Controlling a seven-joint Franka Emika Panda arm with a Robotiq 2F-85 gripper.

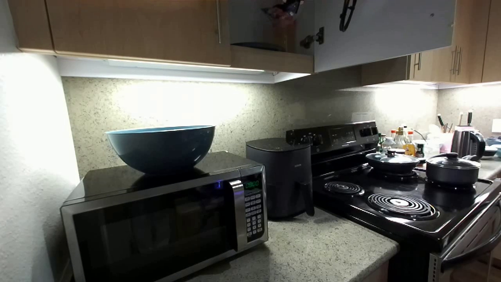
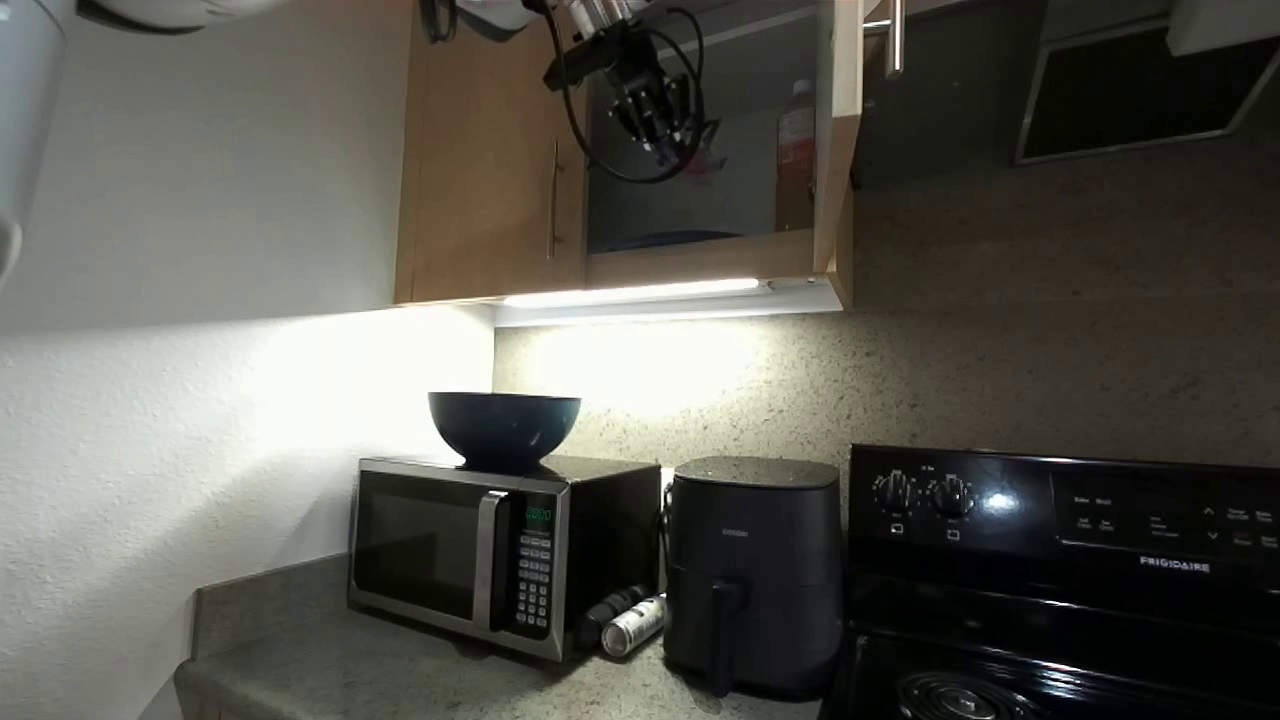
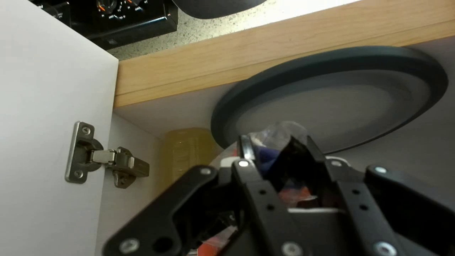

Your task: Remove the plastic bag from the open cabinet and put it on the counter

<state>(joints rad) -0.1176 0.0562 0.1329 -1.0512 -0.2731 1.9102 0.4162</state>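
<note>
The plastic bag, clear with blue, orange and dark parts, shows in the wrist view [image 3: 279,133] between and beyond the fingertips. My gripper [image 3: 280,151] is shut on it, with the fingers still some way apart around its bulk. In both exterior views the bag [image 1: 278,15] [image 2: 706,162] is above the cabinet shelf, at the fingertips of my gripper [image 2: 668,148]. Much of the bag is hidden by the fingers. The open cabinet [image 1: 270,62] [image 2: 700,262] has its door [image 1: 383,35] swung wide. The counter [image 1: 313,246] [image 2: 340,665] lies below.
A dark-rimmed plate [image 3: 341,99] and a yellowish bottle [image 3: 188,153] stand in the cabinet near the bag. The door hinge [image 3: 106,156] is beside them. Below are a microwave [image 1: 156,235] with a large bowl [image 1: 164,150] on top, an air fryer [image 2: 755,570] and a stove [image 1: 391,196].
</note>
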